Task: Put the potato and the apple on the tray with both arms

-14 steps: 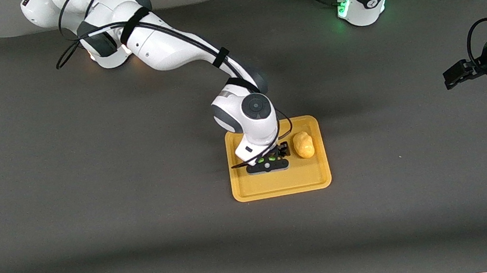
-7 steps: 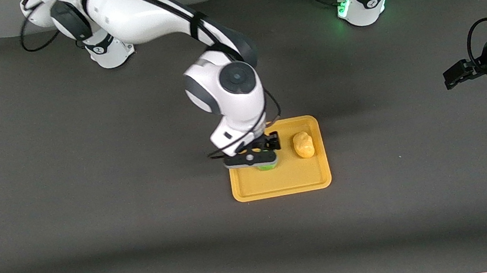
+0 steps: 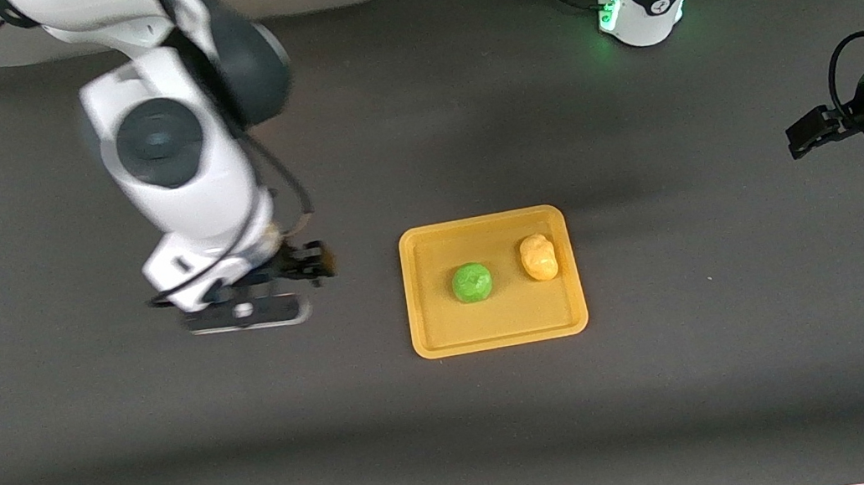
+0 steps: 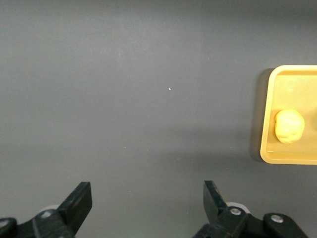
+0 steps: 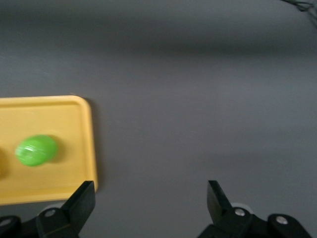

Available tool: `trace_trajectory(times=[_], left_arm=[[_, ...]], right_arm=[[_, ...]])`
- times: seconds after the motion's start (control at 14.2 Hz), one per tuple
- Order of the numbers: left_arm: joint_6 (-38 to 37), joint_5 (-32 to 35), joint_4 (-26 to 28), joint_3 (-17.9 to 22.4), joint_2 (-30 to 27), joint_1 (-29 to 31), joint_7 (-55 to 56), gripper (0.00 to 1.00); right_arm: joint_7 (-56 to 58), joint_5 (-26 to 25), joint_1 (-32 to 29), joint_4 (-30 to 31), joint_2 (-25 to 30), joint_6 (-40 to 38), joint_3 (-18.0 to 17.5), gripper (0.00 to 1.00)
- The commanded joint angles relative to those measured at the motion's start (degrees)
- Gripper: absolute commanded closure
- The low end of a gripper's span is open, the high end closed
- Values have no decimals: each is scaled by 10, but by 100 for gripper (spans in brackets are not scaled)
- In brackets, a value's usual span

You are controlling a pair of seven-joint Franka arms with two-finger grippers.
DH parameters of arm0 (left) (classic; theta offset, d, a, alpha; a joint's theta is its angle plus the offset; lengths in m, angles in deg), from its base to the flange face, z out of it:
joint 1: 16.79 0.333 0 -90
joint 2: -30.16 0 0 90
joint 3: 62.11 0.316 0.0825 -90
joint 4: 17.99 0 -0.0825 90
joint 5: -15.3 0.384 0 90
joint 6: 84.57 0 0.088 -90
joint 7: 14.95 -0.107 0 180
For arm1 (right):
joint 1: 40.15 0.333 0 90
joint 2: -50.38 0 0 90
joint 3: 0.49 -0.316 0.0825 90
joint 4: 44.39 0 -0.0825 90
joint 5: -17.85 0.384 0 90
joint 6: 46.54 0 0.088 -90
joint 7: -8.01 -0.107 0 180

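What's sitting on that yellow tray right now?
On the tray lie a green apple and, beside it toward the left arm's end, a yellow-orange potato, apart from each other. Nothing covers them; only the spots directly beneath each are hidden.

Both arms wear glossy white shells with dark grey round joint caps, and black cables loop along the links. The left arm's base [image 3: 644, 5] glows green. Each black end effector, right [image 3: 246, 302] and left [image 3: 806, 135], has wedge-shaped fingers [image 4: 79, 203] with silver screws.
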Motion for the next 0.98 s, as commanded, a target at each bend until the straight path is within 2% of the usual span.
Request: trace_trajectory(times=[0.0, 0.14, 0.42, 0.7, 0.91], left_arm=[[-5, -5, -4, 2, -5, -2, -8, 0], [-5, -5, -4, 2, -5, -2, -8, 0], [-5, -5, -4, 2, -5, -3, -8, 0], [-5, -5, -4, 2, -5, -3, -8, 0], [-5, -5, -4, 2, -5, -3, -8, 0]], right_arm=[[94, 19, -69, 141, 114, 15, -5, 0], [144, 45, -128, 186, 160, 18, -3, 0], [189, 47, -207, 262, 229, 24, -2, 0], [257, 47, -271, 271, 240, 18, -2, 0], [286, 48, -285, 270, 240, 11, 4, 0]])
